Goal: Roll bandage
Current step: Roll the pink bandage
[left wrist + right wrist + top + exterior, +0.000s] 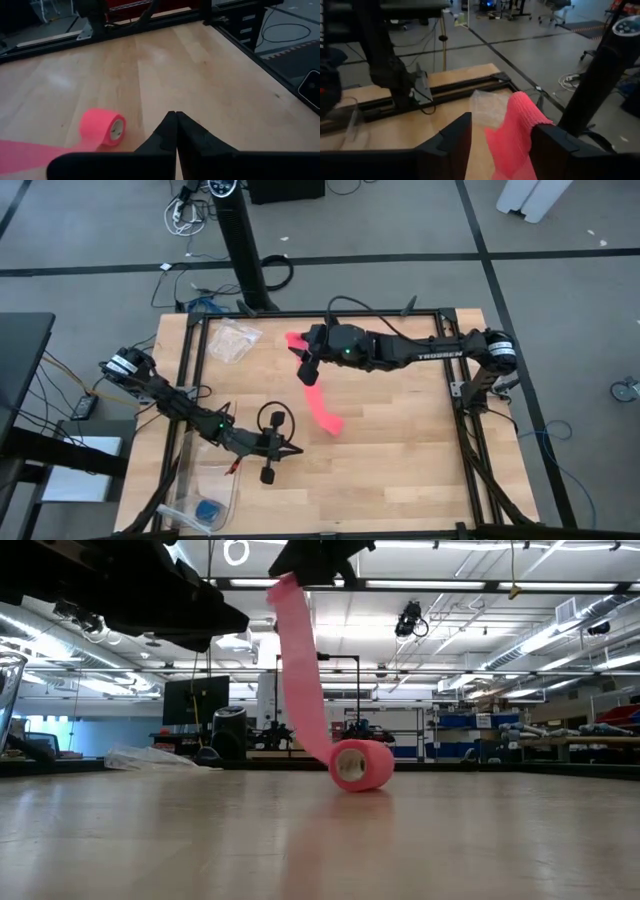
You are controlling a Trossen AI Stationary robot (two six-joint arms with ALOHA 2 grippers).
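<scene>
1. The right tool hung high above the bench, with the free end of the bandage lying between its two fingers.
2. In the right wrist view those fingers stood apart on either side of the pink strip, one finger clear of the cloth; whether the other touched it could not be told, so the tool looked released rather than clenched.
3. From the right tool the bandage dropped as a long band to a small roll that stood on the bench below and a little to one side of that tool.
4. The roll also lay just ahead of the left tool, off to one side of its tips and not touching them.
5. The left tool was clenched, its fingers pressed together with nothing between them, low over the bench.
6. A crumpled clear plastic bag lay on the bench beyond the right tool, near the bench's far edge.
7. A clear tray holding a small blue object sat beside the left arm, behind the left tool.
</scene>
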